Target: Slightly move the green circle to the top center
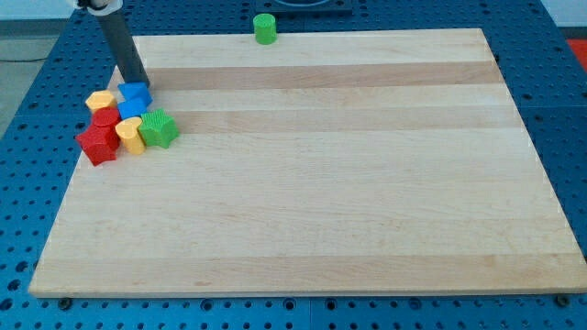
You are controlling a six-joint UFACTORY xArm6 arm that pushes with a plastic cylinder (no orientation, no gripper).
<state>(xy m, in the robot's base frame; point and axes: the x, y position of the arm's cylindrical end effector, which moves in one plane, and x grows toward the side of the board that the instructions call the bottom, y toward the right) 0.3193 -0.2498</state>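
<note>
The green circle [265, 28] stands at the board's top edge, a little left of centre, apart from all other blocks. My tip [138, 83] is far to its lower left, at the upper edge of a cluster of blocks, touching or just behind a blue block [135, 93]. The rod rises from there to the view's upper left.
The cluster at the board's left holds a yellow block [99, 99], a small red block [105, 117], a second blue block [131, 110], a green star-like block [160, 127], another yellow block [131, 137] and a red star-like block [97, 144]. The wooden board [348, 183] lies on a blue perforated table.
</note>
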